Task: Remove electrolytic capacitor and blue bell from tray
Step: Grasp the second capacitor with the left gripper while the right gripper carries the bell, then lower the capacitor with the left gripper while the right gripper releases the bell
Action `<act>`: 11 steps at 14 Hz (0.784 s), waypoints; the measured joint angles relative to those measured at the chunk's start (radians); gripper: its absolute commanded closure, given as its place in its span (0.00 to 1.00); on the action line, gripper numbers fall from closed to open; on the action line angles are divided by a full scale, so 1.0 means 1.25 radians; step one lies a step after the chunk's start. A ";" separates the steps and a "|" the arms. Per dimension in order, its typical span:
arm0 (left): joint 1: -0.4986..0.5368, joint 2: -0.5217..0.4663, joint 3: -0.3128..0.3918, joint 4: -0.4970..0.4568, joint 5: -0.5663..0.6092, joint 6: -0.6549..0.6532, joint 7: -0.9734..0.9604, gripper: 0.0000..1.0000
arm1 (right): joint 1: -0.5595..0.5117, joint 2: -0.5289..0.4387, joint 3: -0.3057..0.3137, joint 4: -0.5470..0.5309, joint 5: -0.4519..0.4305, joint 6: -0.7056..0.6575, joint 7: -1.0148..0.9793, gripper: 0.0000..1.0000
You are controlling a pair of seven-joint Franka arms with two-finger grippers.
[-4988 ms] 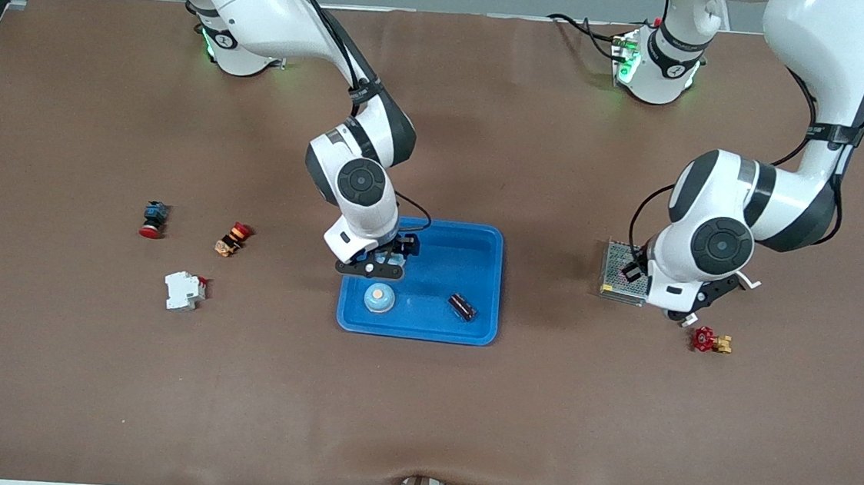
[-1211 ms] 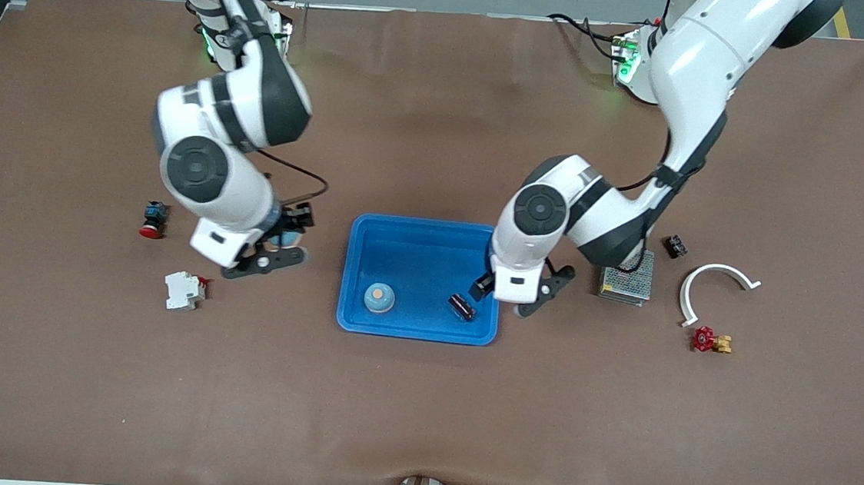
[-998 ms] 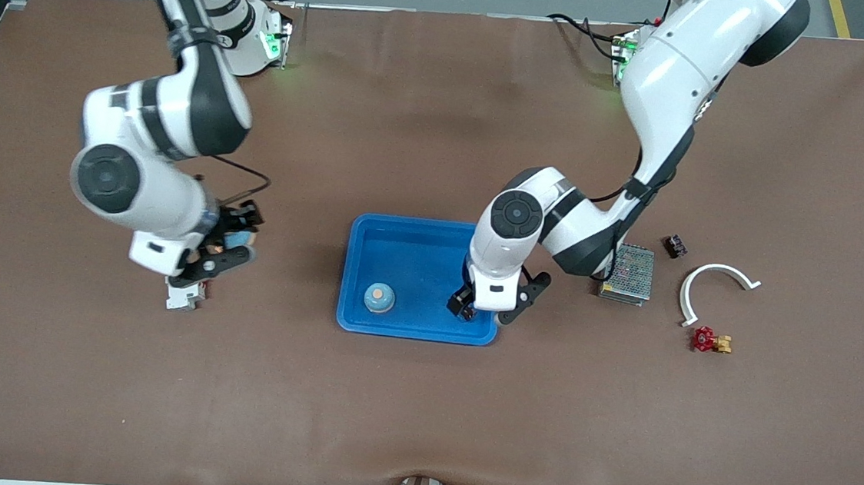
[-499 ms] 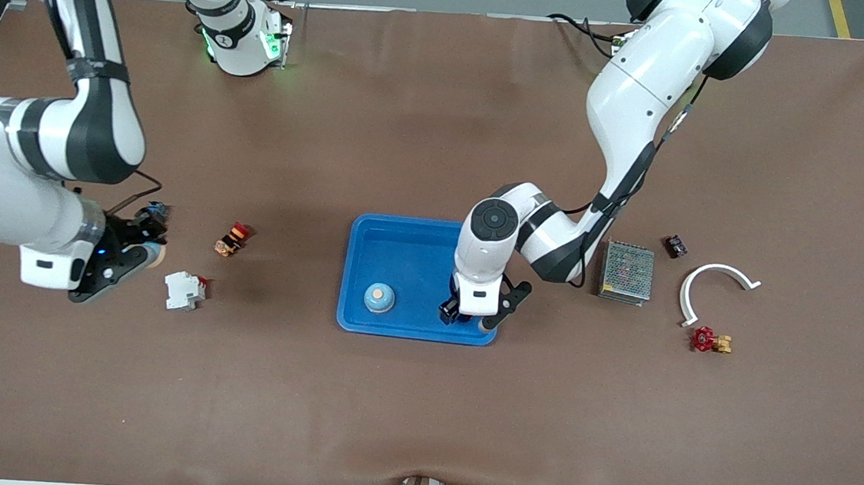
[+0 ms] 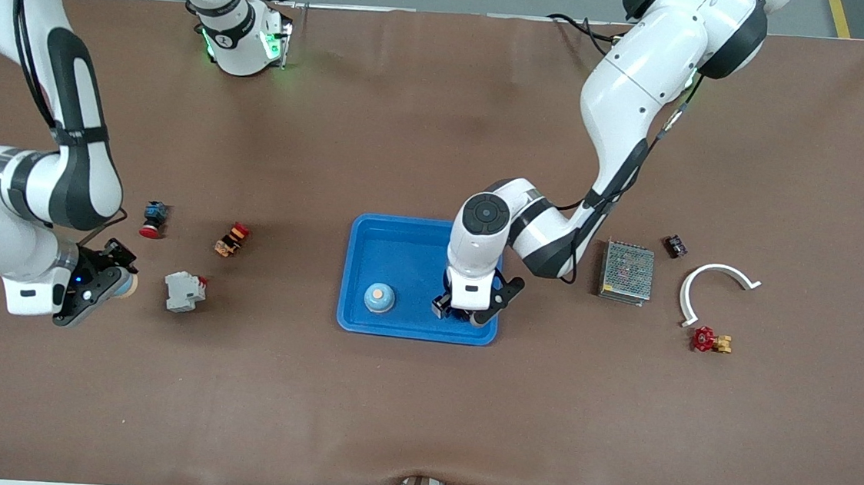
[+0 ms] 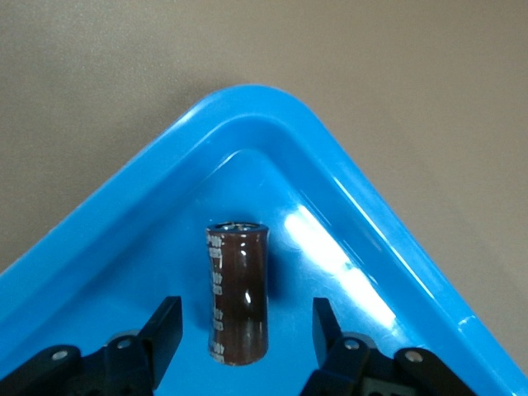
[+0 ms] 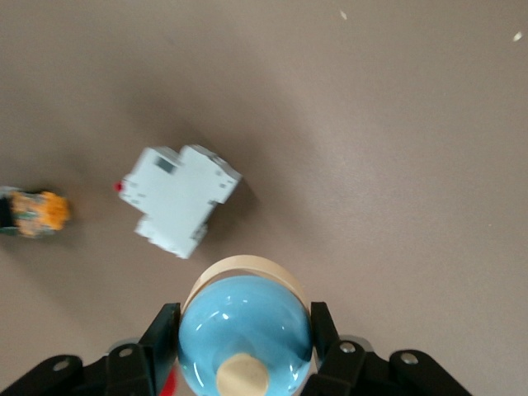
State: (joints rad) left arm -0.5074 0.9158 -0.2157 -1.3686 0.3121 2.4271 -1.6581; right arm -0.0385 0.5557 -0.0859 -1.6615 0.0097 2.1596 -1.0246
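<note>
Table: a brown table (image 5: 419, 411) is being shared by two arms, and both are being used.
Tray: one blue tray (image 5: 416, 253) is lying mid-table, and two items are being held in it.
Left gripper: the left gripper (image 5: 465, 311) is being held low in the tray corner nearest the camera, toward the left arm's end. Its fingers (image 6: 167, 323) are spread to either side of the electrolytic capacitor (image 6: 238, 297), with a gap showing on each side.
Right gripper: the right gripper (image 5: 106, 284) is being held low over the table near the right arm's end, pinching a blue bell (image 7: 244, 328).
Bells: two are being counted. The second blue bell (image 5: 379, 297) is sitting in the tray, on the capacitor's right-arm side.
Capacitor: one is being counted, lying on its side close to the tray rim (image 6: 371, 206).
Other parts: seven are being counted: mesh-topped box (image 5: 627, 271), white curved piece (image 5: 718, 284), white breaker (image 5: 183, 290), red valve (image 5: 709, 341), red push button (image 5: 152, 219), orange switch (image 5: 232, 239), small dark part (image 5: 676, 246).
Risk: the round capacitor is likely to be rolled or squeezed out if the closing is off-centre, and the nearby rim may be struck by a finger.
Risk: the glossy domed bell may be slipped from the pinch or dropped onto the breaker.
</note>
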 measured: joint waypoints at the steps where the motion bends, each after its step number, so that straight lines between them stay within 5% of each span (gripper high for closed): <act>1: 0.000 0.001 0.001 0.000 0.000 -0.004 0.001 0.31 | -0.008 0.019 0.000 0.000 0.000 0.020 -0.009 0.61; 4: 0.000 0.003 0.001 0.000 0.000 -0.011 0.002 0.55 | -0.022 0.061 0.000 0.000 0.000 0.079 -0.035 0.61; 7: 0.000 0.003 0.001 0.000 0.000 -0.015 0.003 1.00 | -0.027 0.078 0.000 0.000 0.000 0.103 -0.044 0.61; 11: 0.000 0.000 0.001 0.008 0.000 -0.066 0.003 1.00 | -0.027 0.095 0.002 0.000 0.000 0.136 -0.045 0.61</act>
State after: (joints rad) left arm -0.5080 0.9156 -0.2140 -1.3579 0.3123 2.3447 -1.6540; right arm -0.0717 0.6743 -0.0834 -1.6613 0.0101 2.3291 -1.0806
